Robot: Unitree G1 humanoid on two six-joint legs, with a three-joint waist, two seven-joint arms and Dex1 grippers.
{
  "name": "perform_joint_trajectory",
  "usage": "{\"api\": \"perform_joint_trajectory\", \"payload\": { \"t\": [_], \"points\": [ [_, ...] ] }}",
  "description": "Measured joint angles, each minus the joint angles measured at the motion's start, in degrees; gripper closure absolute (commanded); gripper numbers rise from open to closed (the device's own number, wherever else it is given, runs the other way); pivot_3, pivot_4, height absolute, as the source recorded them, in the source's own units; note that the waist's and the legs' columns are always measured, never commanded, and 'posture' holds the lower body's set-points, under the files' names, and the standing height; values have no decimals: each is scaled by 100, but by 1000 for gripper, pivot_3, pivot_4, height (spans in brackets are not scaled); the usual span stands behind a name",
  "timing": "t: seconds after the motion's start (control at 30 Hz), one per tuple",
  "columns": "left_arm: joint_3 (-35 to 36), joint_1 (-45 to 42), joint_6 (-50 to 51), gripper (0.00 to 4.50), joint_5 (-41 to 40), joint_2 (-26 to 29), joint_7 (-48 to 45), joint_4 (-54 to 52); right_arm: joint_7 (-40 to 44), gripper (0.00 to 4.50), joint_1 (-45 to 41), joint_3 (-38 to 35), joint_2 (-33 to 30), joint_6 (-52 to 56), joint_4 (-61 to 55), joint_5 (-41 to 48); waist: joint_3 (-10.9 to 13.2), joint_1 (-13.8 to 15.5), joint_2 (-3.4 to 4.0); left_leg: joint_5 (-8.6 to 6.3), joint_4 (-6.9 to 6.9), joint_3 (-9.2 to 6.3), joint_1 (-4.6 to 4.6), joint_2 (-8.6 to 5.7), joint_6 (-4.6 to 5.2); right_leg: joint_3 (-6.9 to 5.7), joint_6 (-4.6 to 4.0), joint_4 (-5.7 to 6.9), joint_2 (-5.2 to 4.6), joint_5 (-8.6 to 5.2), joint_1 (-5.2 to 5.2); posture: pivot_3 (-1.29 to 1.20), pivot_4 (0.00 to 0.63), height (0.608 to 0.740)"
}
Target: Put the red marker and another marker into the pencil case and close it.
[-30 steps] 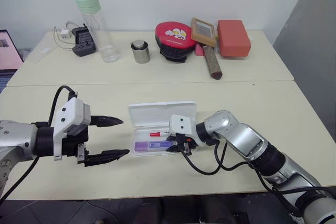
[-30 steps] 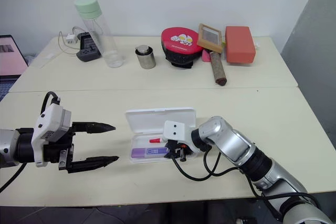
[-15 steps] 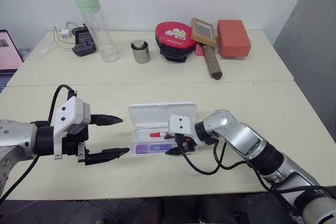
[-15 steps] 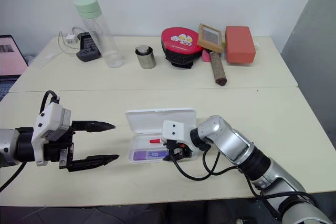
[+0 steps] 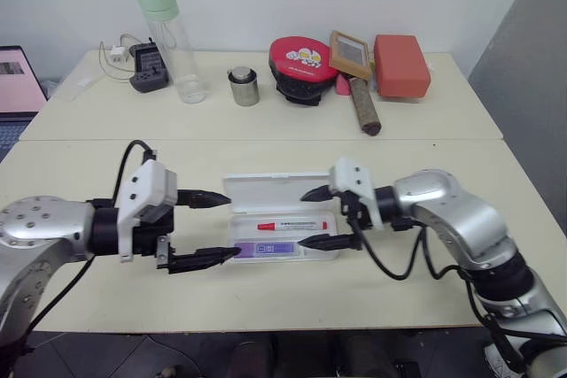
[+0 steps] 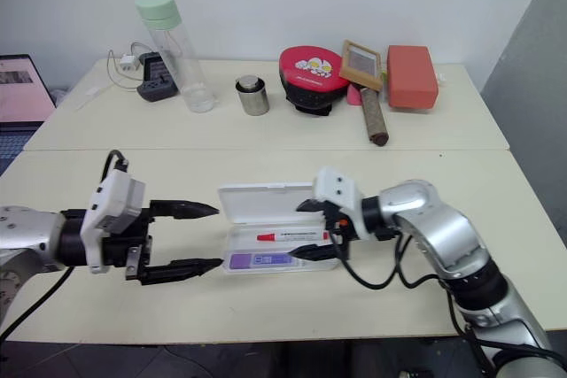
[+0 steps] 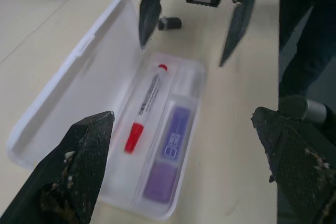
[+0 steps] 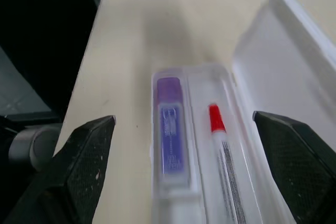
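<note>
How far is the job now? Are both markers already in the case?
Done: the red marker and the purple marker both lie in the tray of the case. In hand: nothing; the left gripper and the right gripper are open and empty, one at each end of the case. Left: the lid stands open and must be closed.

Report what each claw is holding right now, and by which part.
Nothing is held. The left claw and right claw are both open and empty; the red marker and purple marker lie in the open pencil case.
</note>
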Motion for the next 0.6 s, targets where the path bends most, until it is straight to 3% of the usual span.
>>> {"api": "perform_joint_trajectory", "payload": {
  "t": [0.17,0.37,0.6],
  "points": [
    [-1057,-865,-92,0,89,-632,309,-36,-595,80,633,-1114,-981,770,-134,45,3,1,6,0,1,15,0,2,1,2,0,4,5,0,0,0,150,740],
    [-1630,-1421,-257,0,315,-976,326,269,-1546,80,678,-964,-1111,1434,409,-413,4,-75,6,1,0,27,5,6,1,8,-5,9,27,0,-1,0,150,740],
    [-1775,-1615,-330,0,466,-1110,321,477,-1917,80,702,-767,-785,1747,337,-357,4,-54,7,1,3,22,-3,13,1,4,-4,4,24,0,-2,0,150,740]
  ]
}}
